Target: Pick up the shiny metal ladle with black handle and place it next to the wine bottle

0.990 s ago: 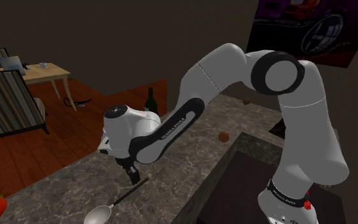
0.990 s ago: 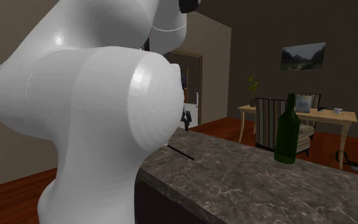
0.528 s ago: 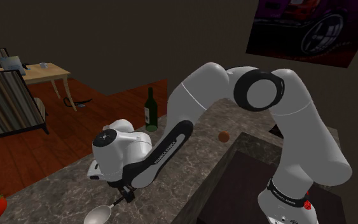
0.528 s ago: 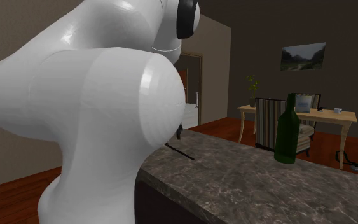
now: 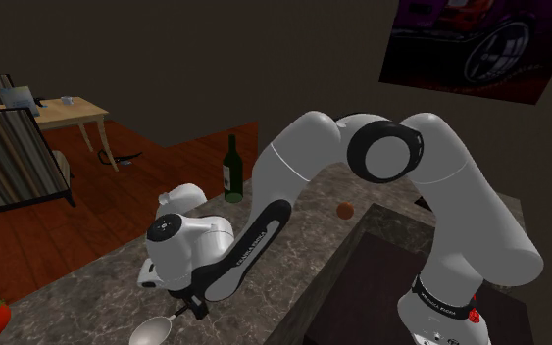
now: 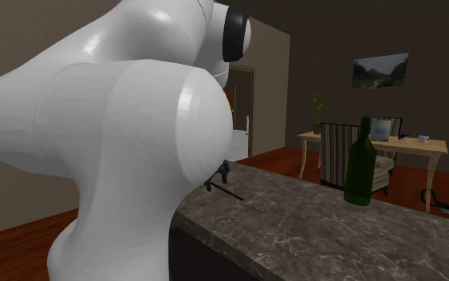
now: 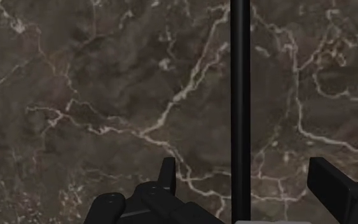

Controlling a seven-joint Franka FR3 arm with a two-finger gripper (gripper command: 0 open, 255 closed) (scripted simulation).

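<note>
Hand [image 7: 241, 167] spread astride ladle [image 7: 240, 76]; dark veined stone counter [image 7: 75, 95]; wooden floor [image 5: 156, 191].

The counter [image 5: 293, 235] is bare between the ladle [image 5: 153, 330] and the wine bottle [image 5: 231, 172], leaving an open lane along the stone. A small brown ball [image 5: 344, 210] sits to the shoulder view's right of that lane, near the dark stand [image 5: 381, 284]. The bottle stands upright near the far edge with free surface around it. The gripper [image 7: 241, 167] hangs low, its fingers apart on either side of the ladle's thin handle without touching it.
</note>
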